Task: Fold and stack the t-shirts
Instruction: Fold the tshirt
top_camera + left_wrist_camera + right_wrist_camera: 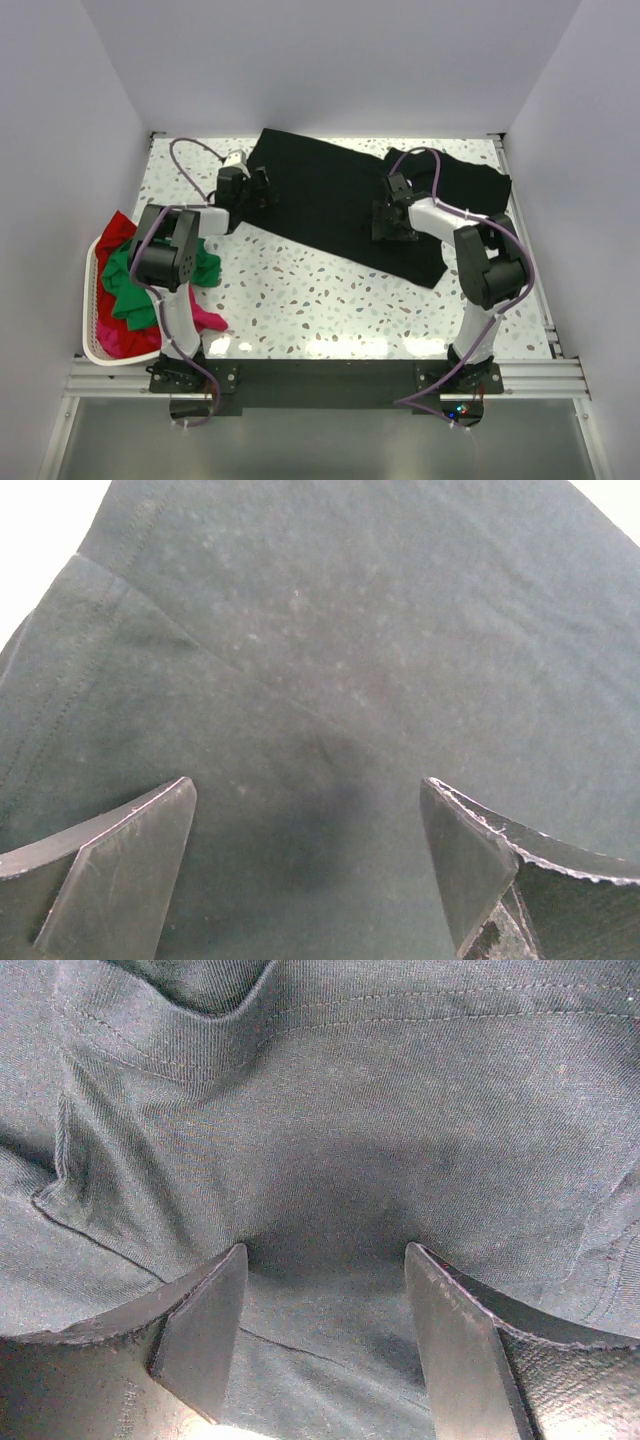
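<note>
A black t-shirt lies spread across the far middle of the table, partly folded, with a sleeve at the far right. My left gripper is open at the shirt's left edge, just above flat black cloth. My right gripper is open and presses down on the shirt's right part; its fingertips touch wrinkled black cloth beside a stitched hem. Green, red and magenta t-shirts are heaped at the left.
A white plastic basket at the table's left front holds the coloured heap, which spills onto the speckled tabletop. White walls close in the table on three sides. A metal rail runs along the near edge.
</note>
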Controlling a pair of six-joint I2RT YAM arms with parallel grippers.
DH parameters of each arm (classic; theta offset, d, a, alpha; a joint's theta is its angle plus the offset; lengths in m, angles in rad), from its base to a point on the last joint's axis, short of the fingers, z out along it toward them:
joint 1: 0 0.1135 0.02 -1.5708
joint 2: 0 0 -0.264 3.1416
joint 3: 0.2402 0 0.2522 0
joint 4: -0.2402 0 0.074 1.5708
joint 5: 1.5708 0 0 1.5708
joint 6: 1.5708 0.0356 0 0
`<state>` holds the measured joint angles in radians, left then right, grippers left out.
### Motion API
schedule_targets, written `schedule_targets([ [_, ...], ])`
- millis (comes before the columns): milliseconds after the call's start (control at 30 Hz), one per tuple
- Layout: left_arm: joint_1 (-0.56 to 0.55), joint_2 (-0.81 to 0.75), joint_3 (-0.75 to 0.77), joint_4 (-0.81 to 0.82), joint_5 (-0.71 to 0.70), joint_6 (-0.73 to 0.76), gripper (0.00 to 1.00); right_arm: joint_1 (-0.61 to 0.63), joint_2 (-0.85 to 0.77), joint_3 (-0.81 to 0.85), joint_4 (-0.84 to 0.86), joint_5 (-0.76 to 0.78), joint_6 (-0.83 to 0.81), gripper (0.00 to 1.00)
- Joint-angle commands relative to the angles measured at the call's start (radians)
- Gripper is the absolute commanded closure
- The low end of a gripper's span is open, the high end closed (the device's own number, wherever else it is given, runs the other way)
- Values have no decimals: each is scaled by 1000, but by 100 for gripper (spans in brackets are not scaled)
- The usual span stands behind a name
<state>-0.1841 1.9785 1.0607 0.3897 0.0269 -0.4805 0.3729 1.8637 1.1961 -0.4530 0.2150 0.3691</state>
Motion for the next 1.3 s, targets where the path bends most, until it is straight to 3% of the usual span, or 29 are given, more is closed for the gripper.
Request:
schedule_targets([
  [0,38,22,-28,71,28,-85,0,4,8,-38,-6,-9,34,32],
  [367,83,-127,-307,193,-59,-239,0,104,-98,-202,-13,-19,122,33],
  [733,89,-334,-562,265,-157,-277,0,236,-253,-382,-22,3,211,32],
  [1033,58,-509,-539,224,-163,-198,0,250,-382,-296,-122,75,186,29],
  [1267,20,-377,-398,224,-76,-142,0,229,-296,-138,-102,106,125,24],
])
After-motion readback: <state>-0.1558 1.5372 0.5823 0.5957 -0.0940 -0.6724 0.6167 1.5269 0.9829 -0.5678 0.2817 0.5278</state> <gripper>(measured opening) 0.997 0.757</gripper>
